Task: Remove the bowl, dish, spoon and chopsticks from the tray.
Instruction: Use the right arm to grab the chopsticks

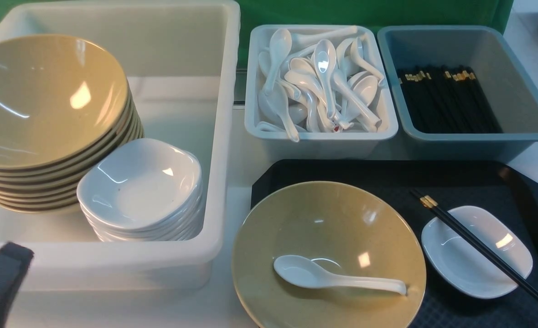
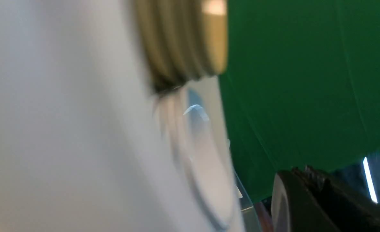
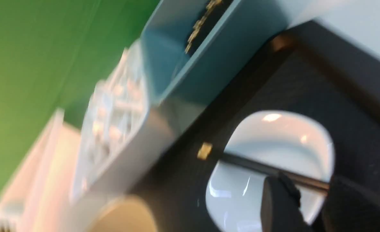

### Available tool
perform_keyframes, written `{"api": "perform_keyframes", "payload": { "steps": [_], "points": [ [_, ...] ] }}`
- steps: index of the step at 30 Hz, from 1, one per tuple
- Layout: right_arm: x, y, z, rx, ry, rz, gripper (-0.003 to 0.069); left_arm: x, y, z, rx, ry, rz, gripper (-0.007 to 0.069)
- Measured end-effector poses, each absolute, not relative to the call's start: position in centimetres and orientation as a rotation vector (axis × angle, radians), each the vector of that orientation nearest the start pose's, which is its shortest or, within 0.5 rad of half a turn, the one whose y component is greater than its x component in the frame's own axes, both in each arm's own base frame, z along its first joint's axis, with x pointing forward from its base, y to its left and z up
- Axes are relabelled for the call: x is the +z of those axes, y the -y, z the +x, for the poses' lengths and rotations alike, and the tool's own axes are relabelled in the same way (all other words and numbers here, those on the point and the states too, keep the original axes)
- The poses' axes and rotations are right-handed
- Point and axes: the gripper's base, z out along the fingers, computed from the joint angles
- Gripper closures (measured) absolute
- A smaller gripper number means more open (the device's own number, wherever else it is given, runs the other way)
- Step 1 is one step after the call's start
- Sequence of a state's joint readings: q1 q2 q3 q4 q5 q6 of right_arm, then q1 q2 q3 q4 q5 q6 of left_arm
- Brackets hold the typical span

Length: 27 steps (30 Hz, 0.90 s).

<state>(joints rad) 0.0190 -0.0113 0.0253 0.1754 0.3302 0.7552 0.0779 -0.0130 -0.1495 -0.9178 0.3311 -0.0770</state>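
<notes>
All 4 items are awaiting clearing: chopsticks [image 1: 474,242] crossing the dish [image 1: 474,269] at 3 o'clock, ceramic soup spoon [image 1: 310,273] lying inside the yellow bowl [image 1: 323,228]; left gripper [image 1: 4,273] is pressing together, right gripper [image 3: 301,206] is part open.

The fingers [image 1: 4,282] are dark grey with angled tips.

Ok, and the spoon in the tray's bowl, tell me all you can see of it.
The spoon is glossy white, ceramic by its look, with a deep oval scoop and a long slender handle. It lies scoop up inside the yellow bowl, handle pointing right, its end near the bowl's sloping wall.
</notes>
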Motion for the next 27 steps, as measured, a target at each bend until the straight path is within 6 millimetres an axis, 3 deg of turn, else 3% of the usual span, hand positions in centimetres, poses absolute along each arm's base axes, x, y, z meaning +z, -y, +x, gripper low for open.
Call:
{"api": "perform_keyframes", "payload": {
  "steps": [2, 4, 6, 7, 8, 10, 12, 13, 14, 18, 21, 27],
  "points": [
    [18.7, -0.9, 5.2, 0.672, -1.745, 0.633, 0.043, 27.5, 2.3, 3.7, -0.749, -1.5, -0.391, 0.0636],
    [22.1, -1.2, 5.0, 0.607, -1.722, 0.433, 0.0476, 31.0, 2.7, 3.4, -0.58, -1.583, -0.185, 0.0636],
    [23.5, -1.2, 5.0, 0.58, -1.718, 0.369, 0.0507, 32.2, 2.8, 3.7, -0.515, -1.648, -0.119, 0.0636],
    [26.5, -1.4, 5.5, 0.493, -1.738, 0.231, 0.0565, 33.6, 2.6, 4.9, -0.419, -1.784, -0.04, 0.0636],
    [27.8, -1.5, 5.8, 0.449, -1.763, 0.169, 0.0596, 34.5, 2.6, 5.4, -0.385, -1.837, -0.006, 0.0636],
    [29.6, -1.8, 6.6, 0.383, -1.819, 0.072, 0.0615, 35.2, 2.5, 6.3, -0.341, -1.931, 0.042, 0.0636],
    [32.7, -2.3, 8.4, 0.256, -1.982, -0.146, 0.0626, 36.0, 2.3, 8.2, -0.272, -2.135, 0.15, 0.0636],
    [32.7, -2.4, 8.9, 0.248, -2.013, -0.163, 0.0626, 36.2, 2.3, 8.2, -0.27, -2.153, 0.163, 0.0636],
    [34.2, -2.9, 11.0, 0.191, -2.185, -0.339, 0.0626, 36.4, 2.5, 9.8, -0.244, -2.301, 0.262, 0.0636],
    [34.9, -3.6, 14.1, 0.171, -2.389, -0.551, 0.0626, 35.9, 3.7, 12.0, -0.255, -2.475, 0.437, 0.0636],
    [34.4, -4.0, 16.2, 0.172, -2.474, -0.634, 0.0624, 35.4, 5.2, 13.1, -0.284, -2.514, 0.584, 0.0636],
    [30.5, -4.6, 21.0, 0.088, -2.644, -0.768, 0.0602, 33.6, 9.8, 14.7, -0.367, -2.538, 0.896, 0.0636]
  ]
}}
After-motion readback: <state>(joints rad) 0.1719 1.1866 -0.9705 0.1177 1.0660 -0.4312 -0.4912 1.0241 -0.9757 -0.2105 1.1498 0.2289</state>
